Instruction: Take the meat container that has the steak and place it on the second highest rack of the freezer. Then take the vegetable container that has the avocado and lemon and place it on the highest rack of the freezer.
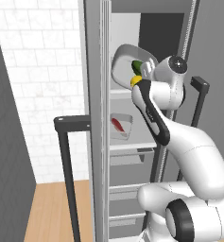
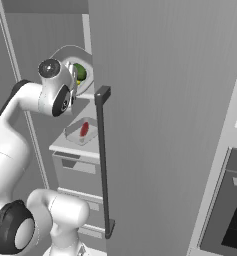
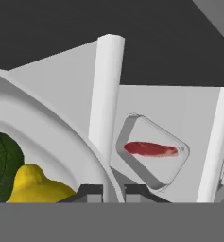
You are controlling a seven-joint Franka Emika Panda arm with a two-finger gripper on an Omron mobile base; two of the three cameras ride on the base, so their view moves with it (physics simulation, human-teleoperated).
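Observation:
The freezer [image 1: 97, 118] stands open. My gripper [image 3: 114, 191] is shut on the rim of the vegetable container [image 1: 124, 60], a pale bowl that hangs tilted just above the highest rack [image 1: 120, 93]. Inside it lie the dark green avocado [image 1: 137, 64] [image 3: 2, 165] and the yellow lemon [image 1: 135, 80] [image 3: 35, 186]. One level down, the meat container [image 1: 121, 126] [image 2: 82, 131] with the red steak [image 3: 149, 149] rests on the second highest rack [image 1: 132, 147]. In the right base view the vegetable container [image 2: 65, 55] shows behind my wrist, partly hidden by the door.
The open grey door [image 2: 165, 100] with its long dark bar handle [image 2: 103, 160] stands close on the right. A second dark handle [image 1: 68, 165] and the door edge lie left of the opening. White drawers [image 2: 77, 172] sit below the racks. Dark wall ovens [image 2: 230, 210] are further right.

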